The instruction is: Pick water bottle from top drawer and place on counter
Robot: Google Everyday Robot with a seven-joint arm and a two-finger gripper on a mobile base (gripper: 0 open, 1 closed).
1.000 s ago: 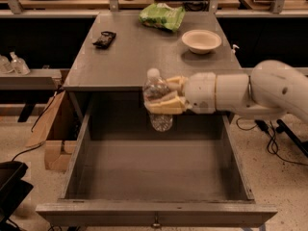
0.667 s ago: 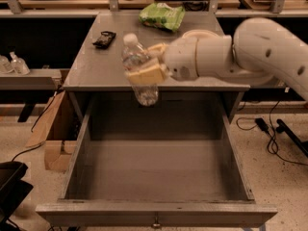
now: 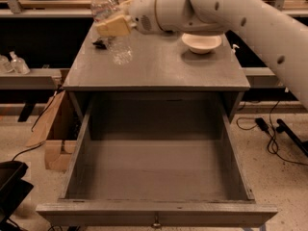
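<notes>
Above the left rear part of the counter [image 3: 163, 69], the water bottle [image 3: 121, 52] is held by the gripper [image 3: 111, 27], whose tan fingers are clamped around the bottle's middle. The bottle is tilted, its white cap leaning toward the upper left and its base hanging over the grey surface. The base does not touch the counter.

Compared with a second ago, the bottle has been lifted clear of the drawer's back edge and carried up and to the left, so that it is now wholly over the counter. The picking step is therefore judged done. What remains is for the bottle to be righted, lowered and released.

The top drawer [image 3: 154, 170] is pulled fully open and nothing is seen on its flat bottom (a small knob [image 3: 155, 222] is set at the front centre). A white bowl [image 3: 201, 43] rests on the counter's right rear, well apart from the bottle, and nothing is seen in it. A small dark object [image 3: 100, 44] lies on the counter just beside the bottle, which could be nudged when the bottle is set down.
</notes>
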